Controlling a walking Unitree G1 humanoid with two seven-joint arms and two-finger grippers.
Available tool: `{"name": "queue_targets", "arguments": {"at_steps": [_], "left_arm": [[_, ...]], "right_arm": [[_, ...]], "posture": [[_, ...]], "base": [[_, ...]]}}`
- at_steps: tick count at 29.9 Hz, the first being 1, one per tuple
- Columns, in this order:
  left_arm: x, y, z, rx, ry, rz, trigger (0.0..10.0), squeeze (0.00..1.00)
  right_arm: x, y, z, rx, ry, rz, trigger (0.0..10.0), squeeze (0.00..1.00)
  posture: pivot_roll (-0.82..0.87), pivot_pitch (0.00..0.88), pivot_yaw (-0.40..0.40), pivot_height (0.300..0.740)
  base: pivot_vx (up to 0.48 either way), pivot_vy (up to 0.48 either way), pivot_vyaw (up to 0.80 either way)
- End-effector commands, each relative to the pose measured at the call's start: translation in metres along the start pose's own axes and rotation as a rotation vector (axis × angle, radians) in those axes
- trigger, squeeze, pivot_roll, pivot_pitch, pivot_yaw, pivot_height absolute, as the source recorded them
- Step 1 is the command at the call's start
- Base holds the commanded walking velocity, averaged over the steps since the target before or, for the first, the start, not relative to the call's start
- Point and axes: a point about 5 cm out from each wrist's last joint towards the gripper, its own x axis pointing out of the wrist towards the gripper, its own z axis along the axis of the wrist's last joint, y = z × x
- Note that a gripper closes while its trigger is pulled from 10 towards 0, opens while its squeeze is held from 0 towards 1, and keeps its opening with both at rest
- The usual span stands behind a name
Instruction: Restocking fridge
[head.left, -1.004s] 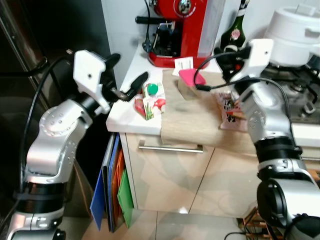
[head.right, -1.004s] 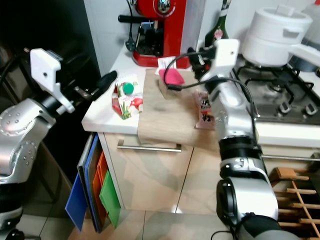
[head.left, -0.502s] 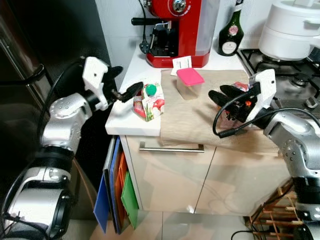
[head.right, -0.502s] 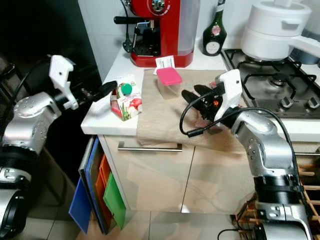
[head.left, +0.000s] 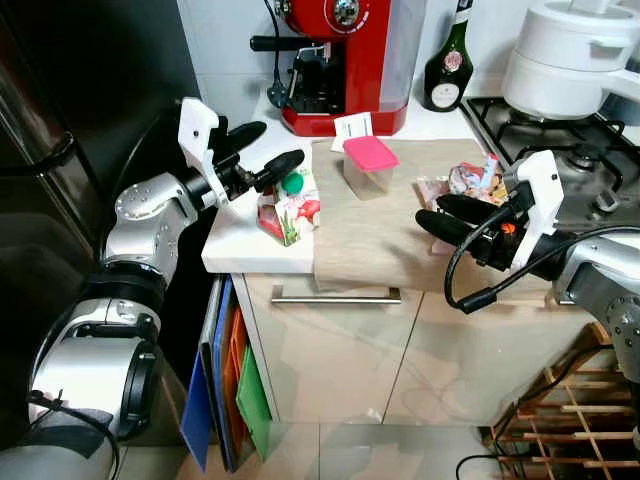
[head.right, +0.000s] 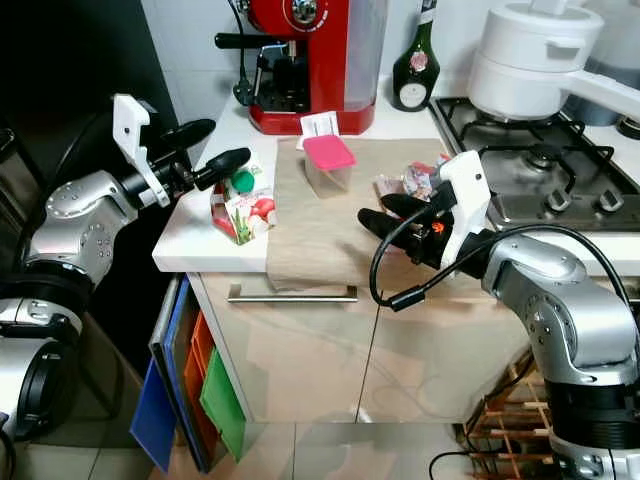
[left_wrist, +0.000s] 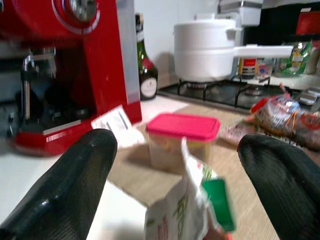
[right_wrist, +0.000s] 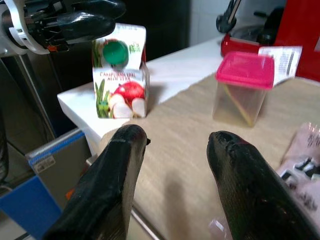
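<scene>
Lowest in the left eye view, upright blue, orange and green boards (head.left: 228, 390) stand on the floor against the left side of a pale cabinet (head.left: 400, 360); a wooden rack (head.left: 590, 410) shows at the lower right.

Right gripper (head.left: 432, 226) hangs over the front edge of the counter, above a beige cloth (head.left: 385, 235) draped over that edge; its two black fingers (right_wrist: 120, 185) are spread apart and hold nothing; they point toward the carton, well apart from it.

Juice carton (head.left: 288, 205), green cap, fruit picture, stands upright on the white countertop (head.left: 235, 245) beside the cloth's left edge; tilt slight, if any.

Left gripper (head.left: 262, 152) is raised at the counter's left end, just above and beside the carton's top; fingers wide apart, one on each side of the carton in the wrist view, not touching it as far as I can tell; nothing held.

Further back on the cloth: a clear tub with pink lid (head.left: 369, 165); to its right, crinkled snack packets (head.left: 470, 180), near the right arm.

Behind: a white card (head.left: 350, 127) leaning at the base of a red coffee machine (head.left: 345, 60); a dark green bottle (head.left: 443, 70); a gas hob (head.left: 590, 150) carrying a white pot (head.left: 565, 55).

Far left: dark fridge front (head.left: 60, 150).
</scene>
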Motion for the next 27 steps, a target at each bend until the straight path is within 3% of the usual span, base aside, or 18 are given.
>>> {"name": "queue_targets", "arguments": {"at_steps": [1, 12, 13, 15, 27], "left_arm": [[-0.002, 0.002, -0.002, -0.015, 0.011, 0.003, 10.0, 0.00], [-0.001, 0.006, -0.010, -0.093, 0.031, 0.033, 9.7, 0.00], [0.000, 0.006, -0.010, -0.095, 0.029, 0.034, 4.8, 0.00], [0.002, 0.005, -0.008, -0.094, 0.024, 0.032, 0.0, 0.00], [0.011, -0.009, -0.019, -0.136, 0.065, -0.071, 0.0, 0.00]], "right_arm": [[-0.001, 0.006, 0.004, -0.007, 0.004, 0.024, 10.0, 0.00], [-0.006, 0.016, 0.004, 0.025, 0.022, 0.038, 10.0, 0.00], [-0.006, 0.017, 0.004, 0.028, 0.023, 0.037, 10.0, 0.00], [-0.006, 0.017, 0.003, 0.030, 0.024, 0.034, 10.0, 0.00], [-0.007, 0.019, 0.001, 0.041, 0.018, 0.011, 10.0, 0.00]], "posture": [[-0.31, 0.000, 0.039, 0.740], [-0.33, 0.019, 0.057, 0.740], [-0.32, 0.019, 0.059, 0.740], [-0.33, 0.018, 0.062, 0.740], [-0.34, 0.017, 0.090, 0.740]], "base": [[0.000, 0.000, 0.00], [0.000, 0.000, 0.00], [0.000, 0.000, 0.00], [0.000, 0.000, 0.00], [0.000, 0.000, 0.00]]}}
